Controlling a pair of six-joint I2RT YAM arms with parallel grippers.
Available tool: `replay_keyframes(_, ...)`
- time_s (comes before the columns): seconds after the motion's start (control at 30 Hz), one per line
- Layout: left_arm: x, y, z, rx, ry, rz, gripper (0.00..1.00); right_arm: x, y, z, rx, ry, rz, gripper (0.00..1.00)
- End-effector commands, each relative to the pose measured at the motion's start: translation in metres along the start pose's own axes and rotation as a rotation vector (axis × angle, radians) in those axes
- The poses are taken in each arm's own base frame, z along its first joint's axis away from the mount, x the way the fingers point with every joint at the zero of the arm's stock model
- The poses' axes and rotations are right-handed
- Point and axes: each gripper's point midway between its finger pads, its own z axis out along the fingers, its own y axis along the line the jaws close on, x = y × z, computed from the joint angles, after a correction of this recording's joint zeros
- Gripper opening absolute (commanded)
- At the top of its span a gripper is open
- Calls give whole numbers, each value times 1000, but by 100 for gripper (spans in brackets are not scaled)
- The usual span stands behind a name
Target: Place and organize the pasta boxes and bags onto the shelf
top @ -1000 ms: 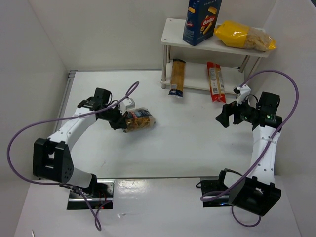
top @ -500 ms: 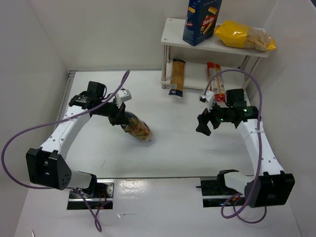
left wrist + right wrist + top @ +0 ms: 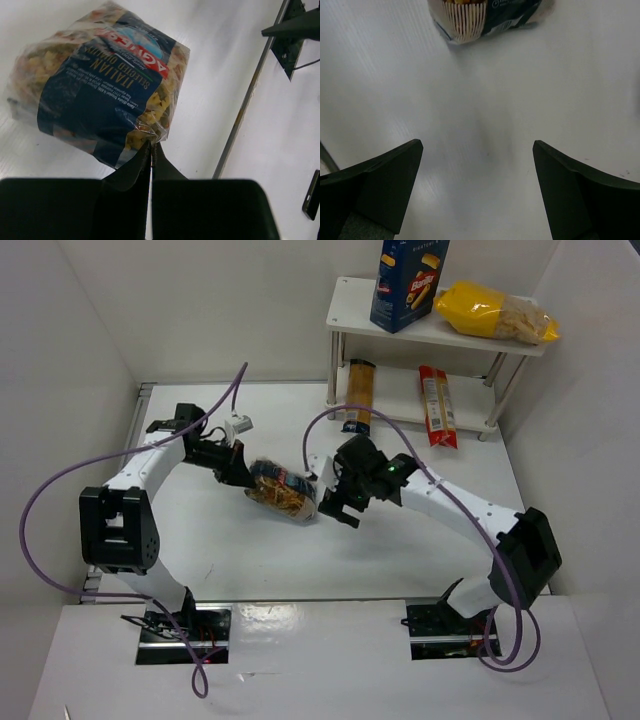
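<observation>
my left gripper (image 3: pixel 151 146) is pinched tight on the edge seam of the clear bag of short pasta (image 3: pixel 100 85) with its dark blue label, mid-worktop (image 3: pixel 380 560), while my right gripper (image 3: pixel 477 145) gapes wide just beside it.

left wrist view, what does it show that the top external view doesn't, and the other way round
Only the left wrist: the print on the dark blue label of the pasta bag, and the left hand pinched shut on the bag's edge.
Only the top external: the shelf with the blue box and yellow bag on its top board, the orange pack and red pack below, and the open right hand close by the bag.
Both: the bag and the left hand holding it.
</observation>
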Motion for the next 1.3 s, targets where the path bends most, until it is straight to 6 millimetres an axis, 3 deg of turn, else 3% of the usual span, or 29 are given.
replay_keyframes(0.0, -21, -3, -6, 63, -75, 35, 0, -42, -34, 2, 237, -65, -27, 99)
replay_keyframes(0.1, -20, 11, -13, 56, -85, -19, 0, -61, -52, 10, 365, -93, -34, 99)
replay_keyframes(0.13, -23, 6, -14, 79, -98, -11, 0, -67, -59, 7, 417, -94, -35, 99)
replay_keyframes(0.3, -17, 9, -13, 107, -88, -47, 0, -87, -63, 25, 556, -104, -74, 99)
replay_keyframes(0.43, -15, 12, -11, 115, -79, -57, 0, -116, -36, 33, 484, -140, -97, 99)
replay_keyframes(0.47, -11, 14, -8, 122, -70, -67, 0, -124, -21, 38, 435, -150, -111, 99)
replay_keyframes(0.57, -15, 15, -9, 135, -69, -67, 0, -145, 10, 31, 350, -171, -133, 99)
replay_keyframes(0.63, -15, 16, -8, 138, -64, -76, 0, -158, 20, 24, 328, -193, -136, 99)
replay_keyframes(0.77, -17, 15, -8, 145, -70, -76, 0, -163, 33, 23, 291, -195, -138, 99)
replay_keyframes(0.97, -22, 14, -8, 169, -80, -83, 0, -143, 48, 47, 334, -130, -179, 99)
replay_keyframes(1.0, -25, 14, -9, 166, -84, -75, 0, -135, 48, 56, 341, -112, -181, 99)
replay_keyframes(1.27, -27, 12, -13, 200, -119, -100, 0, -116, 43, 74, 393, -97, -176, 99)
